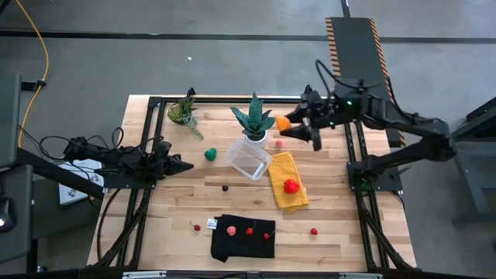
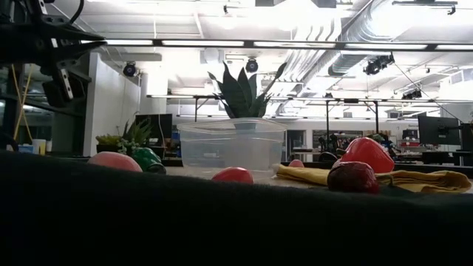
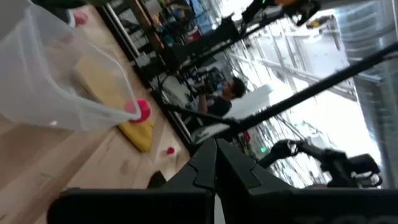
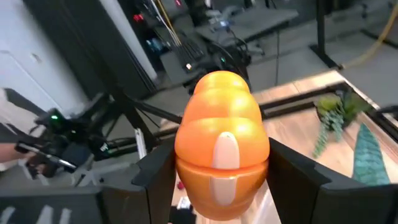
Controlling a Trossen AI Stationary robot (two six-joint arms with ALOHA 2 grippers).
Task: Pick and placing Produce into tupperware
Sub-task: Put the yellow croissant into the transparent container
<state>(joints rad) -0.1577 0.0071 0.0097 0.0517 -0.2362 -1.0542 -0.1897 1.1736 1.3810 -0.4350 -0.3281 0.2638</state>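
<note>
My right gripper (image 1: 290, 125) holds an orange ribbed produce piece (image 4: 222, 146) in the air beside the potted plant in a white pot (image 1: 254, 122). The clear tupperware (image 1: 248, 157) stands on the table at mid-centre with nothing showing inside it. A red produce piece (image 1: 291, 185) lies on a yellow cloth (image 1: 287, 167). A green piece (image 1: 210, 154), a small dark one (image 1: 225, 187) and a pink one (image 1: 278, 142) rest on the wood. Several small red ones lie on and around a black cloth (image 1: 244, 242). My left gripper (image 1: 184, 164) waits shut at the table's left. My right gripper pinches the orange piece by its two opposite sides (image 4: 186, 155) between the two fingers (image 4: 292, 180). The fingers come nearly level from the table's right. The piece is lifted clear of the table and sticks out beyond the fingertips.
A second small plant (image 1: 184, 111) sits at the far left of the table. Dark metal frame rails (image 1: 353, 155) run along the table's left and right sides. A person (image 3: 233, 93) shows in the room beyond the table.
</note>
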